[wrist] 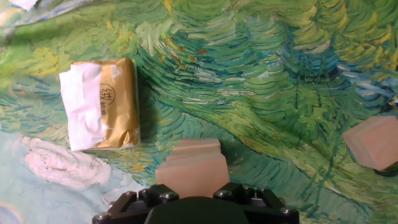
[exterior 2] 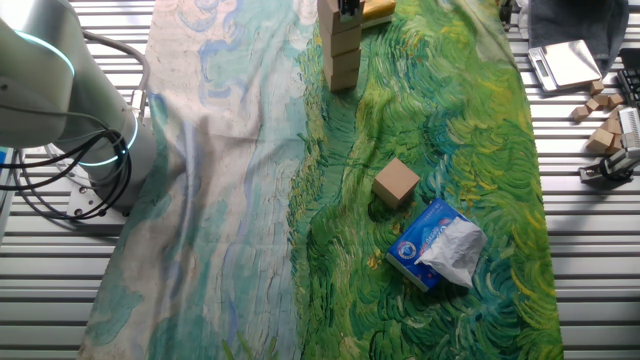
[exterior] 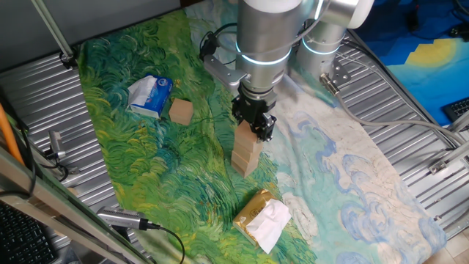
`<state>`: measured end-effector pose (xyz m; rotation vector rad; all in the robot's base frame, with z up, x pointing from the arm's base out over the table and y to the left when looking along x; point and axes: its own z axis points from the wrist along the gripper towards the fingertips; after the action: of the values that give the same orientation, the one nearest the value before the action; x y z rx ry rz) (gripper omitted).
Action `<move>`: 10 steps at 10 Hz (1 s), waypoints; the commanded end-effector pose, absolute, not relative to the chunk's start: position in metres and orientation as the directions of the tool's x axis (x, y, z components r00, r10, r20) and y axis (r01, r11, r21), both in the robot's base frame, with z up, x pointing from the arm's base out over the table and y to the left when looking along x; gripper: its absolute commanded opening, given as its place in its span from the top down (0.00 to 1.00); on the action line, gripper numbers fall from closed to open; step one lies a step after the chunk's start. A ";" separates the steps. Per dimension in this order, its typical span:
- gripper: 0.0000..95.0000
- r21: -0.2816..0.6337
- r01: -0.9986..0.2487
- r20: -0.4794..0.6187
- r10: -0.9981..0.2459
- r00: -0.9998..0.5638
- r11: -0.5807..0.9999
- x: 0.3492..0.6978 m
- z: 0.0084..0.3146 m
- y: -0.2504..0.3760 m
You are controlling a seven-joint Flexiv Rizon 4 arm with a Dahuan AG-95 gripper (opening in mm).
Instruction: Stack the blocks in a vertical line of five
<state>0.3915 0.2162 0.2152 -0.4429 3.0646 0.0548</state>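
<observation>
A leaning stack of light-brown wooden blocks (exterior: pixel 245 152) stands on the green part of the painted cloth, and it also shows at the top edge of the other fixed view (exterior 2: pixel 340 55). My gripper (exterior: pixel 256 126) is straight over the stack, shut on the top block (wrist: pixel 193 175), which rests on the blocks below. In the hand view the block under it (wrist: pixel 196 147) peeks out beyond. One loose block (exterior: pixel 181 111) lies apart on the cloth, also seen in the other fixed view (exterior 2: pixel 396 183) and at the right edge of the hand view (wrist: pixel 372 143).
A blue-and-white soft packet (exterior: pixel 150 96) lies beside the loose block. A yellow-and-white wrapped packet (exterior: pixel 262 218) lies close to the stack on its near side. More small wooden pieces (exterior 2: pixel 603 118) sit on the ribbed metal table beyond the cloth.
</observation>
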 end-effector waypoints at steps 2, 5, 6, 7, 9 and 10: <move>1.00 0.023 -0.284 -0.053 -0.283 -0.958 0.959 0.391 0.214 0.216; 1.00 0.006 -0.283 -0.050 -0.282 -0.958 0.959 0.392 0.212 0.218; 1.00 0.002 -0.283 -0.050 -0.282 -0.958 0.959 0.392 0.212 0.218; 1.00 -0.001 -0.283 -0.050 -0.283 -0.958 0.959 0.393 0.212 0.218; 1.00 -0.002 -0.283 -0.049 -0.283 -0.958 0.959 0.393 0.212 0.218; 1.00 0.001 -0.284 -0.049 -0.284 -0.958 0.959 0.393 0.212 0.218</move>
<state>0.3927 0.2187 0.2127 -0.4461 3.0602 0.0122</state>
